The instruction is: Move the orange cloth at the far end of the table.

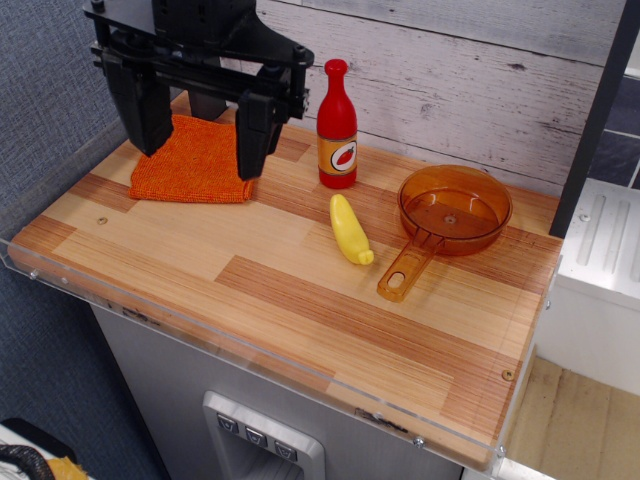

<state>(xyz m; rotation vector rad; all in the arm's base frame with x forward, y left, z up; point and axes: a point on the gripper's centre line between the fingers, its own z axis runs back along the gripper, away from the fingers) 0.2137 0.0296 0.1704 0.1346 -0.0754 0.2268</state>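
Observation:
The orange cloth point(190, 162) lies flat at the far left of the wooden table point(300, 290), close to the back wall. My gripper point(198, 140) hangs above it, black, with its two fingers point(142, 105) spread wide apart, one over the cloth's left side and one over its right edge. The jaws are open and hold nothing. I cannot tell how high the fingertips are above the cloth. The gripper hides part of the cloth's far edge.
A red sauce bottle point(337, 125) stands upright just right of the cloth. A yellow banana-like toy point(350, 229) lies mid-table. A translucent amber pan point(445, 220) sits at the right, handle pointing to the front. A clear acrylic rim point(60, 275) edges the table.

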